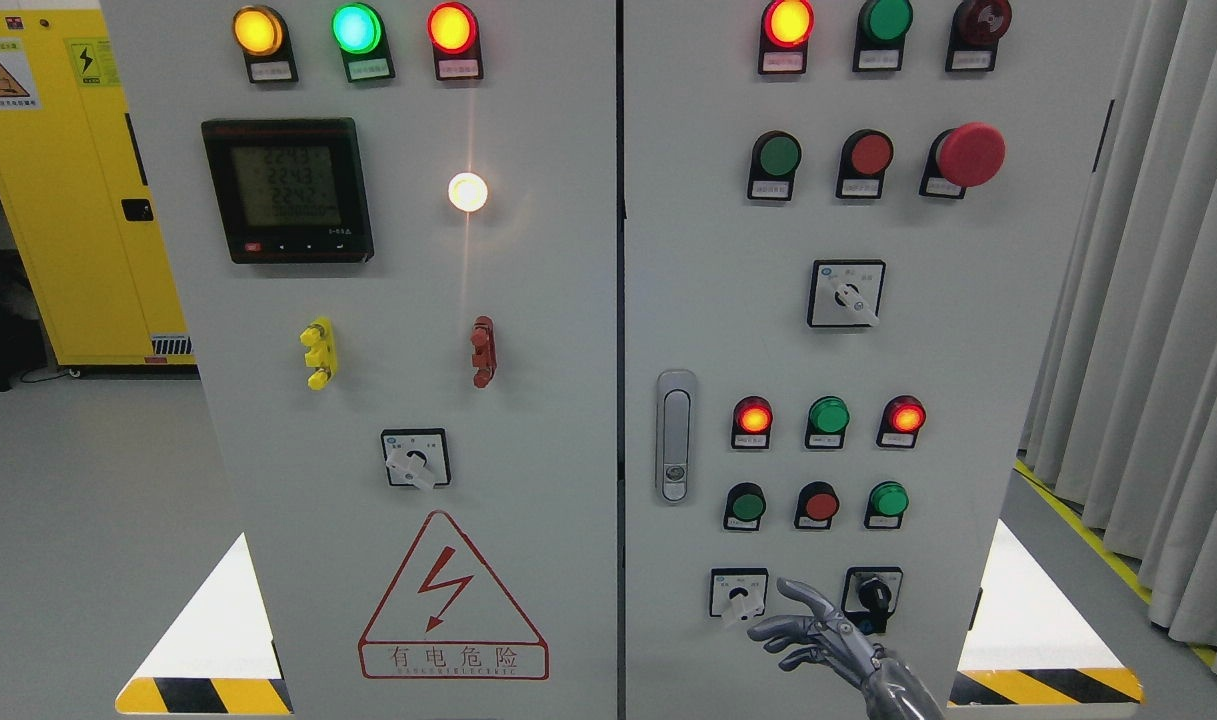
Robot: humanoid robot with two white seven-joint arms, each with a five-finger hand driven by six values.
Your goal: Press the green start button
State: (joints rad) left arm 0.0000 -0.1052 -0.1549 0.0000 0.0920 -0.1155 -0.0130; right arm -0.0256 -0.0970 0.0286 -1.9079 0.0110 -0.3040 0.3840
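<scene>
Right hand [813,630] low on the right cabinet door [708,260], arm entering bottom edge right of centre; index finger [800,592] extended left, other fingers loosely curled, holding nothing; it sits between the two bottom rotary switches [739,594], below the button rows. Nearest green buttons: dark green pushbutton [746,505] and brighter green one [888,499], red button [820,505] between them; hand not touching either. Left hand not visible.

Right hand [813,630] low before right cabinet door [708,250] — index finger extended, below green button [746,505].
</scene>
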